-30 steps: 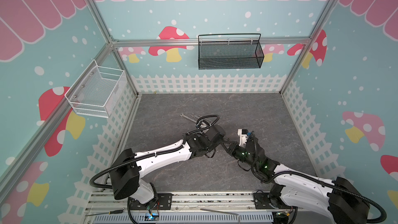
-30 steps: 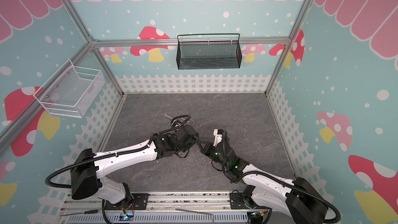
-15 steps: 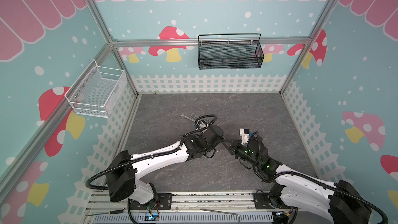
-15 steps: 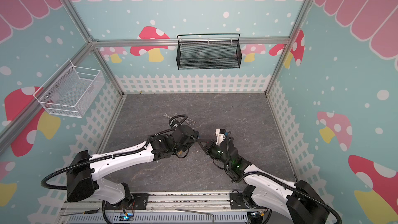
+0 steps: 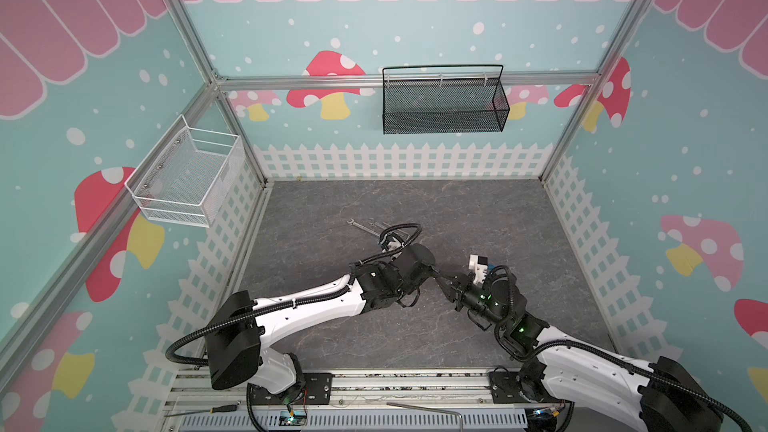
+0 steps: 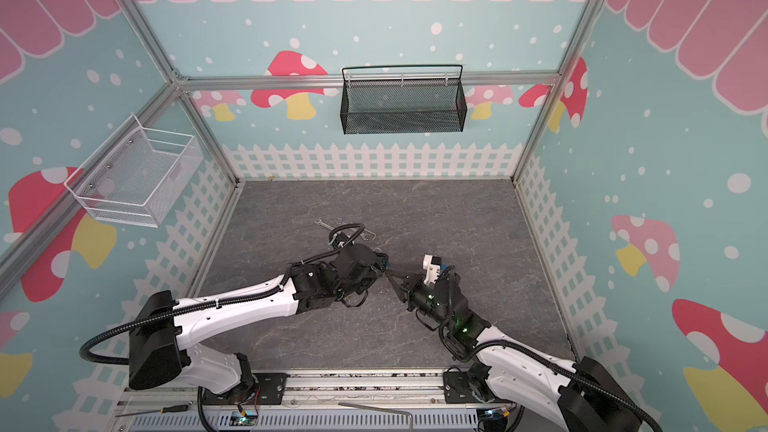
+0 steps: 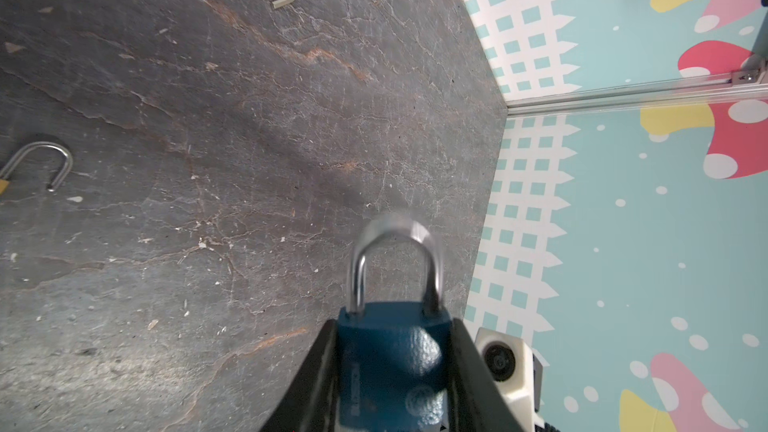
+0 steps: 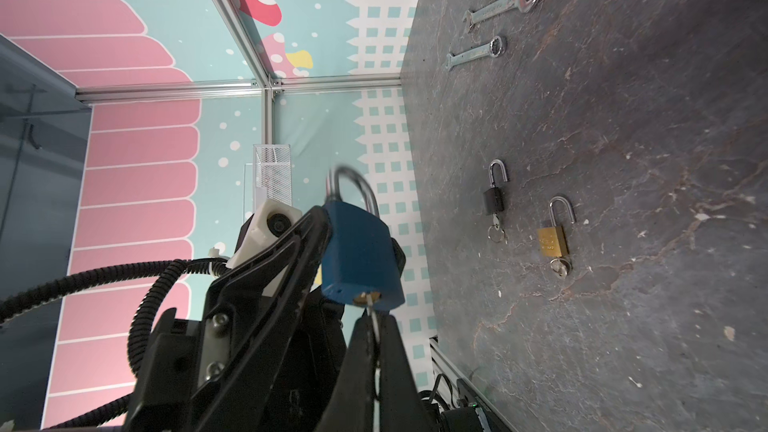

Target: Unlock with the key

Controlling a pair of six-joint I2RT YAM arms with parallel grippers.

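In both top views a black mesh basket (image 5: 444, 105) hangs on the back wall at 12 o'clock and a white wire basket (image 5: 187, 178) on the side wall at 9 o'clock. Each shows only its own mesh inside. The left gripper (image 5: 435, 273) and right gripper (image 5: 451, 284) meet tip to tip above the slate floor (image 5: 478, 218) near 6 o'clock, with wrenches (image 5: 365, 226) at 11 o'clock from them. The left wrist view shows what those views hide: the blue padlock (image 7: 390, 367) clamped by its body between the left gripper's fingers (image 7: 320, 363), both shackle legs reaching the body. The right wrist view adds the key (image 8: 372, 313) at that padlock's keyhole, with the right gripper's fingers (image 8: 357, 359) pinched together on it. On the floor it shows a black padlock (image 8: 494, 197) and a brass padlock (image 8: 552, 238), each open-shackled with its own key in it.
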